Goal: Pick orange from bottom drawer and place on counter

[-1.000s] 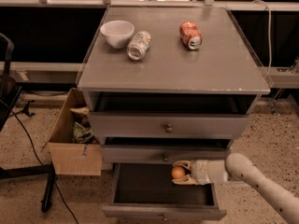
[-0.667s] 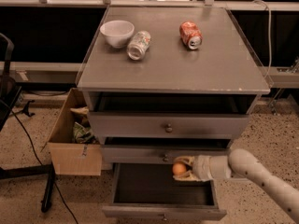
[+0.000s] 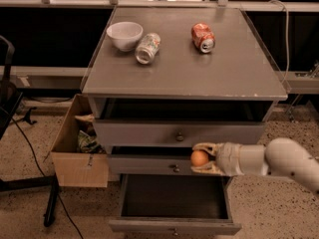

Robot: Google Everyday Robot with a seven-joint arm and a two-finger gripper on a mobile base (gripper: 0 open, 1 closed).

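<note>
My gripper is shut on the orange, a small round fruit held between its pale fingers. It hangs in front of the middle drawer's face, above the open bottom drawer, whose dark interior shows nothing inside. My white arm reaches in from the right. The counter is the grey top of the cabinet, well above the gripper.
On the counter lie a white bowl, a silver can on its side and a red-orange can on its side. The top drawer stands partly open. A cardboard box sits left of the cabinet. A dark stand leg is at far left.
My gripper has risen with the orange, from just over the bottom drawer's opening to the height of the middle drawer's front. Nothing on the counter has moved.
</note>
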